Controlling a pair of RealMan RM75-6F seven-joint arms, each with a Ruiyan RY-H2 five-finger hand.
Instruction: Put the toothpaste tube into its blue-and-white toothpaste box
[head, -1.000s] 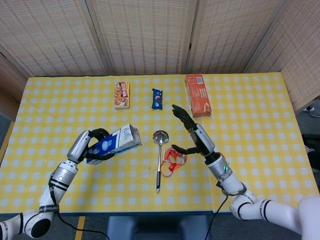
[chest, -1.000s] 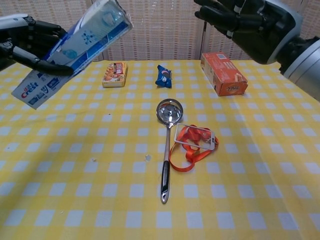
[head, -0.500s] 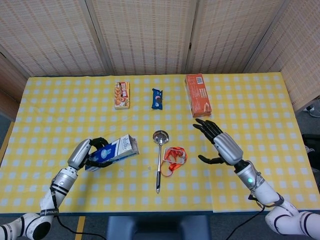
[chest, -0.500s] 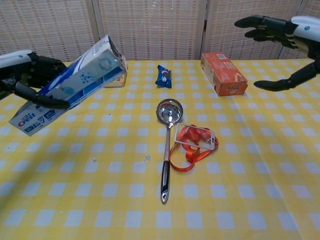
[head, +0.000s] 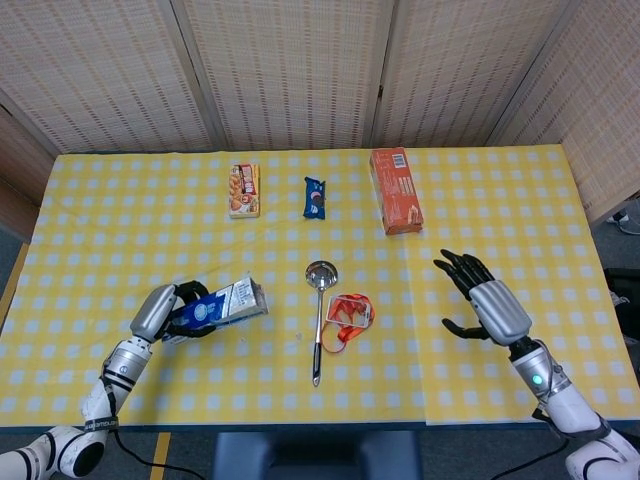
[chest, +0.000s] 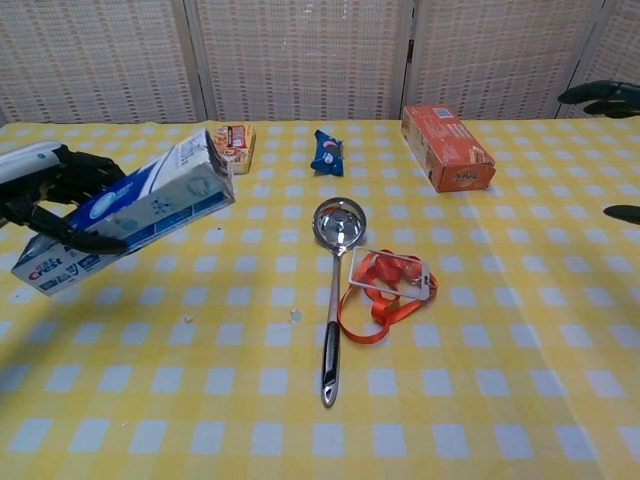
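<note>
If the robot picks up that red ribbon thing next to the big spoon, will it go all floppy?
Probably yes. The red ribbon lanyard lies in loose loops on the yellow checked tablecloth, so the strap would likely droop and dangle. The clear card holder at its end looks flat and stiffer, so it may hang and swing. It seems thin, so likely light too.

Black fingers (head: 459, 268), silver hand backs, white forearms.
</note>
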